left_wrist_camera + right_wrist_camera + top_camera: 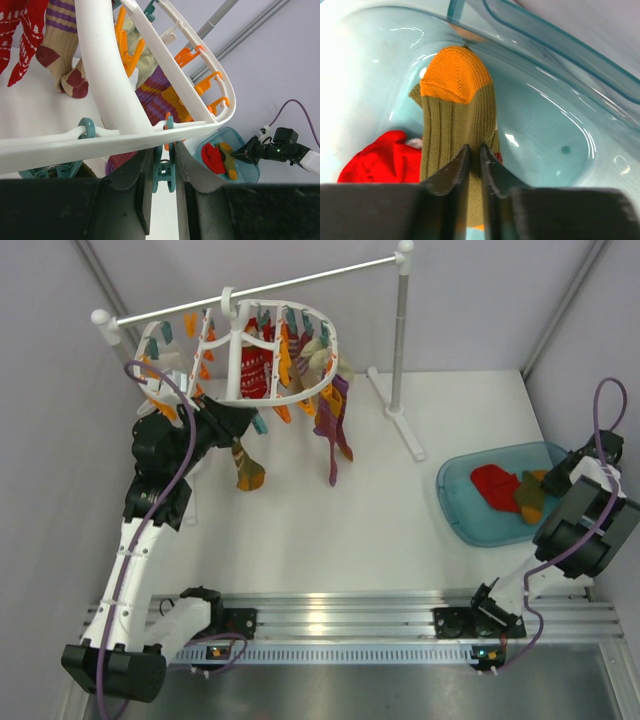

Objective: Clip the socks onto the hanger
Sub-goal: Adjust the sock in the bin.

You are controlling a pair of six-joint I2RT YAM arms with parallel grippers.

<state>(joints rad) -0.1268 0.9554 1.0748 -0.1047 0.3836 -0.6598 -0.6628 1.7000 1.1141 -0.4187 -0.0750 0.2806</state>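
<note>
Right wrist view: the right gripper [474,150] has its fingers pressed almost together, pinching one olive sock [455,105].
Sock's look: ribbed olive-green knit with an orange toe.
Sock's place: inside the single teal bin [545,30], lying over one red sock [380,155].
Left gripper [162,150]: closed on one teal clip [163,172] at the rim of the white hanger [110,75].
Top view: one hanging sock [247,468], olive and orange, dangles just beside the left gripper.

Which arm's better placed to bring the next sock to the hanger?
Right. The right fingers pinch the olive-and-orange sock in the bin. The left fingers are at the hanger, closed on a teal clip, probably readying it.
</note>
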